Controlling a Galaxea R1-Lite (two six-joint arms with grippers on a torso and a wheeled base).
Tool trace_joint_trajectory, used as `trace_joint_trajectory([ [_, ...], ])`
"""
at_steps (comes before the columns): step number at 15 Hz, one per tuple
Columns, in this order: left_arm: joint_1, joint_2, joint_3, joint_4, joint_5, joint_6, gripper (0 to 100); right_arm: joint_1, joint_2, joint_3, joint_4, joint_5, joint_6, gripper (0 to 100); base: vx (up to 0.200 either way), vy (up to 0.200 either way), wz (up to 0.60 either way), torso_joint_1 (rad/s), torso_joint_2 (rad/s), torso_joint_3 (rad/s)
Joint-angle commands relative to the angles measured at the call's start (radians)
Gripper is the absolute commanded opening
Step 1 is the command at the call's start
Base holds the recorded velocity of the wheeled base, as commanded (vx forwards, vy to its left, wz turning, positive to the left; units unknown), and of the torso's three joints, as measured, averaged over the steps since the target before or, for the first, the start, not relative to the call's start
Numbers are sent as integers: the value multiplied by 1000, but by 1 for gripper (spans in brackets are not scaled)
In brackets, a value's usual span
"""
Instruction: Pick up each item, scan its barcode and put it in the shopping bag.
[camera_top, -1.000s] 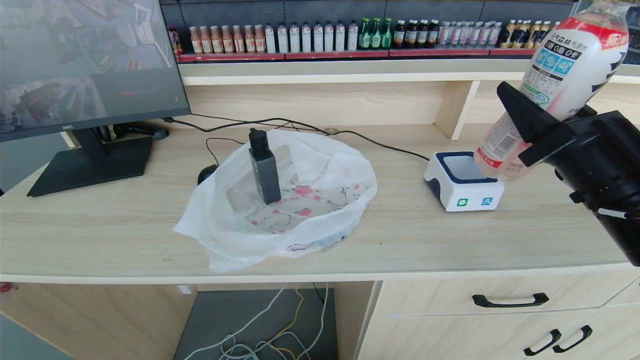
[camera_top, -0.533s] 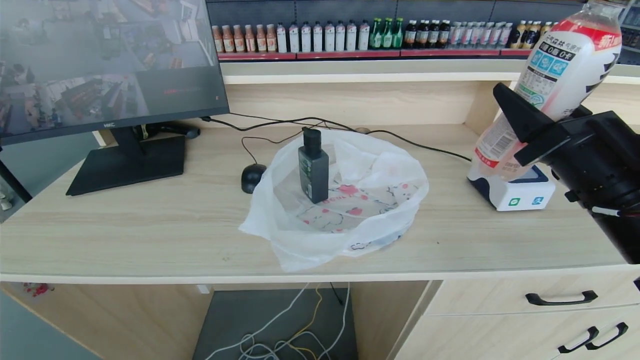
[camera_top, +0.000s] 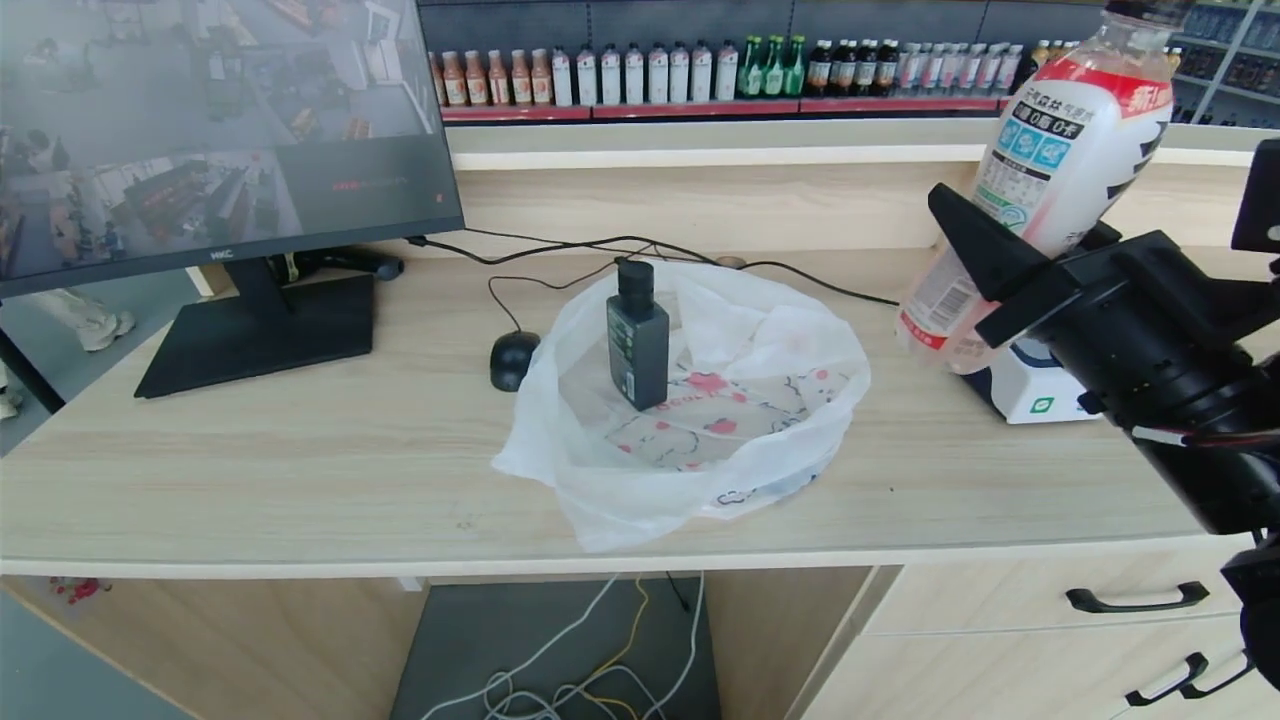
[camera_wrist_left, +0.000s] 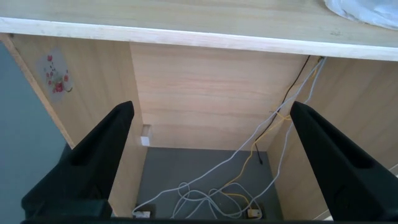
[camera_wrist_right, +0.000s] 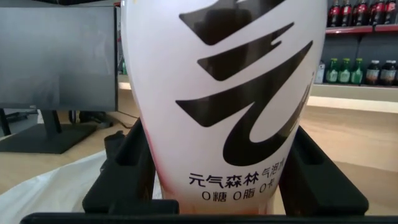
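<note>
A white plastic shopping bag (camera_top: 745, 455) lies open on the middle of the counter, and a dark bottle (camera_top: 637, 340) stands upright inside it. My right gripper (camera_top: 1010, 285) is shut on a large white drink bottle (camera_top: 1050, 170) (camera_wrist_right: 224, 93), held tilted in the air to the right of the bag. Its base hangs just left of the white and blue scanner (camera_top: 1040, 400), which is partly hidden behind it. My left gripper (camera_wrist_left: 211, 155) is open and holds nothing, low in front of the counter's edge.
A monitor (camera_top: 200, 130) stands at the back left, with a black mouse (camera_top: 513, 358) and cables beside the bag. Shelves of bottles (camera_top: 750, 70) line the back wall. Drawers (camera_top: 1100, 620) sit under the counter's right side, loose cables (camera_wrist_left: 211, 193) below.
The head camera has shifted. My right gripper has carried the white bottle left, from above the scanner toward the bag. The dark bottle and the bag have stayed put.
</note>
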Motion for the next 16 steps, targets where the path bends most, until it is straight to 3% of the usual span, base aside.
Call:
trace_joint_trajectory([
  [1, -1, 0, 0, 0, 0, 0, 100, 72, 92, -46, 3, -8, -8, 0, 0, 0, 0, 0, 0, 0],
  [13, -1, 0, 0, 0, 0, 0, 100, 106, 401, -278, 3, -1, 17, 0, 0, 0, 0, 0, 0, 0],
  [16, -1, 0, 0, 0, 0, 0, 100, 106, 436, -387, 83, -2, 38, 0, 0, 0, 0, 0, 0, 0],
])
